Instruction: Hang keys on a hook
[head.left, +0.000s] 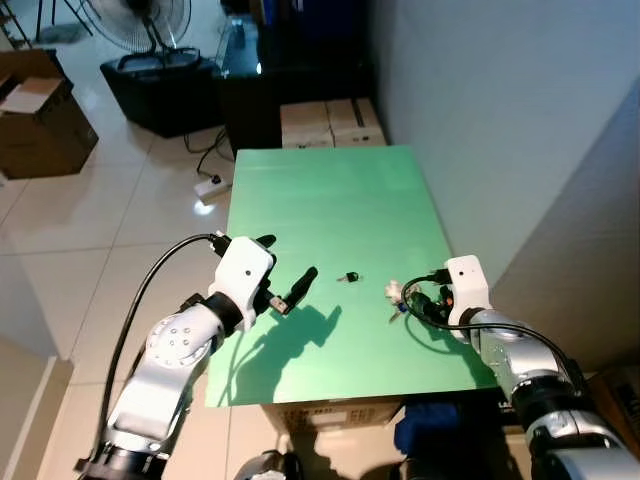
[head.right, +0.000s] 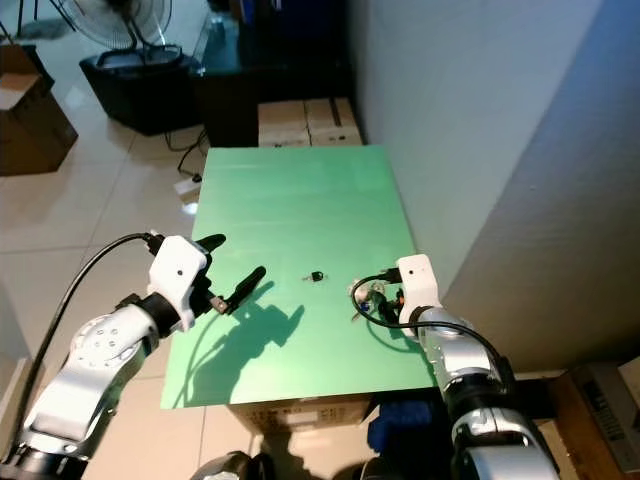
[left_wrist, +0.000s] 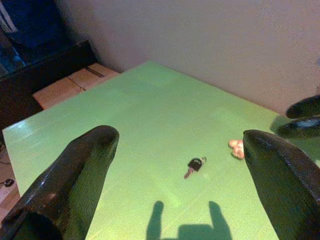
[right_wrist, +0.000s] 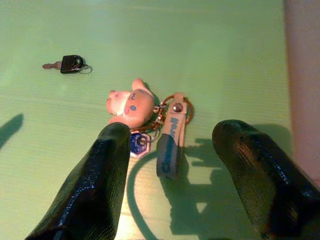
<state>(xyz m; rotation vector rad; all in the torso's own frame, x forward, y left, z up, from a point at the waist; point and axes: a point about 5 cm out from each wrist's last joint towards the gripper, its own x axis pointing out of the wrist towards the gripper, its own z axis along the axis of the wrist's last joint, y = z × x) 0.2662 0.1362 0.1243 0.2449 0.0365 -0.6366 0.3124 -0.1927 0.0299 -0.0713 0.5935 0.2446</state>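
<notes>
Keys are lying at centre frame, between your right gripper's spread fingers, ungrasped. Your left gripper is hovering unclenched to the left of a lone black key. You are risking pinching only the strap, letting the bunch swing loose.

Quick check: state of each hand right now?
Left hand: open, holding nothing, above the green table.
Right hand: open, straddling the keychain, not gripping it.
</notes>
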